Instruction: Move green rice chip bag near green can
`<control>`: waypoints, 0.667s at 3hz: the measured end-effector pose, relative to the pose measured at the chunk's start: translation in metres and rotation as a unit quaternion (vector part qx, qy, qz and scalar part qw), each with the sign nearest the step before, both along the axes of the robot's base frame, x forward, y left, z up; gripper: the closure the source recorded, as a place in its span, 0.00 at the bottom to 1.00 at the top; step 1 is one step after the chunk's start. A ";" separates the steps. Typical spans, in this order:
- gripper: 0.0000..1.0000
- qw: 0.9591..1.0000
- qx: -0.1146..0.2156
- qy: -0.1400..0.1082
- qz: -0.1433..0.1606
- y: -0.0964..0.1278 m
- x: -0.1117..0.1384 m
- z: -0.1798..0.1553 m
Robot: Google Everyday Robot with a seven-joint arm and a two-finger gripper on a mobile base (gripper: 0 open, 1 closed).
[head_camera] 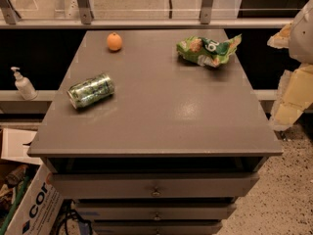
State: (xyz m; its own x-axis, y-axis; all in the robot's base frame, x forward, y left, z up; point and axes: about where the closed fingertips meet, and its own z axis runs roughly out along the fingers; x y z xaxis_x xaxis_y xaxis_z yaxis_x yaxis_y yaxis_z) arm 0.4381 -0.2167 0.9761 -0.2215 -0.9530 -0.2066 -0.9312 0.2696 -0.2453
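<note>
The green rice chip bag [207, 51] lies crumpled at the far right of the grey cabinet top [161, 116]. The green can [91, 90] lies on its side at the left of the top, well apart from the bag. My arm hangs at the right edge of the view, off the side of the cabinet. My gripper [283, 115] is at its lower end, right of and nearer than the bag, and touches nothing.
An orange [114, 41] sits at the far left of the top, behind the can. A white pump bottle [23, 84] stands on a ledge to the left. A cardboard box [29, 204] sits on the floor at lower left. A railing runs behind.
</note>
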 end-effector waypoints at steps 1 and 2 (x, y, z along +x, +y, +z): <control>0.00 1.000 0.001 -0.001 0.000 0.000 0.001 0.001; 0.00 1.000 0.007 -0.020 0.003 0.004 0.020 -0.004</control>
